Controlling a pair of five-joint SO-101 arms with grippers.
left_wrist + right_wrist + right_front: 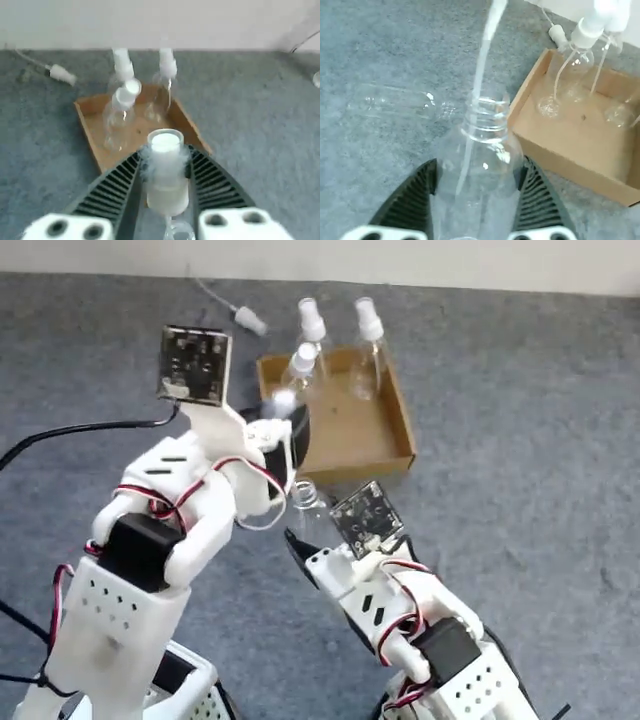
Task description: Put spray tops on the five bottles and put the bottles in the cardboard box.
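The left end effector (165, 157) was closed on a white spray top (165, 172), its ribbed black fingers (117, 182) pressing the cap from both sides. Straight below it, the open mouth of a clear bottle (485, 150) showed between the fingers. The right end effector (479, 170) gripped that bottle upright by its shoulders, one finger on each side. The spray top's thin white tube (482, 75) came down from above this end effector and ran through the open neck into the bottle, with the cap itself held above the neck and not seated on it.

Just beyond the right end effector and off to one side, a second clear bottle (395, 105) lay flat on the grey worktop (380, 45) with no top on it. To the other side of the gripped bottle, close by, sat the shallow cardboard box (87, 127). Three bottles (each already wearing a white spray top) stood in its far half: one (119, 117) nearer the left end effector, and two, (121, 67) and (164, 92), side by side against the far wall. Farther out, past the box's far corner, a loose spray top (61, 74) lay on the worktop with its tube trailing away from the end effectors.
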